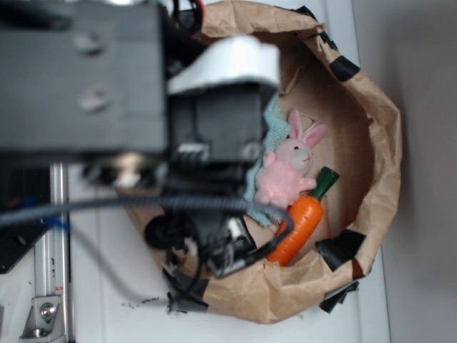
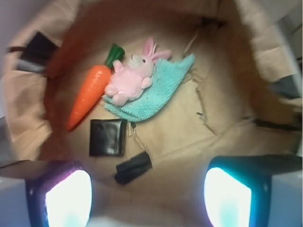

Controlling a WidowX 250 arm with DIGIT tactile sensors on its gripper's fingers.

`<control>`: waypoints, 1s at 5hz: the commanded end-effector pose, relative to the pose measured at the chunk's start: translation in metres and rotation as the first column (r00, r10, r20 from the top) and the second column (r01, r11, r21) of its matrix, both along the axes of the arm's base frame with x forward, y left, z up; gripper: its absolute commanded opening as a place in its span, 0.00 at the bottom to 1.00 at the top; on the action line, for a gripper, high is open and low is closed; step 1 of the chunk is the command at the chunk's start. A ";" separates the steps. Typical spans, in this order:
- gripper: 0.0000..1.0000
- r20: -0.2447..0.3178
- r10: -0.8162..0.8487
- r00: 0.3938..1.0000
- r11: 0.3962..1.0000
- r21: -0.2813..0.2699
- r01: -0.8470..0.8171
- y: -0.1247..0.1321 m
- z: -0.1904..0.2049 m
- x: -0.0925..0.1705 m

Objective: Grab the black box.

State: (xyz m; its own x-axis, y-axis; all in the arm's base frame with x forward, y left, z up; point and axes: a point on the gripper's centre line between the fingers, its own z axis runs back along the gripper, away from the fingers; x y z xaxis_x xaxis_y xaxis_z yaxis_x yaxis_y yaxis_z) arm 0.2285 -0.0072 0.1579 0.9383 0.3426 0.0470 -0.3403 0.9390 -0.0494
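A pink rabbit [image 2: 130, 75] is laid on a teal cloth [image 2: 161, 92] — an orange carrot [image 2: 90, 94] just beside — inside a brown paper wall [image 1: 378, 143].

A white table [image 1: 107, 314] carries a brown paper nest [image 1: 378, 143] (black-taped).

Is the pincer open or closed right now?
Open. In the wrist view the pincer has its two fingers wide apart with nothing between them, hovering above the black box.
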 end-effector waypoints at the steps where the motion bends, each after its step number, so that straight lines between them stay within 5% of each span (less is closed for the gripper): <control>1: 1.00 0.041 -0.028 0.999 0.987 -0.155 0.034 -0.003 -0.039 0.007; 5: 1.00 0.067 -0.058 0.996 0.987 -0.147 0.067 -0.009 -0.037 0.002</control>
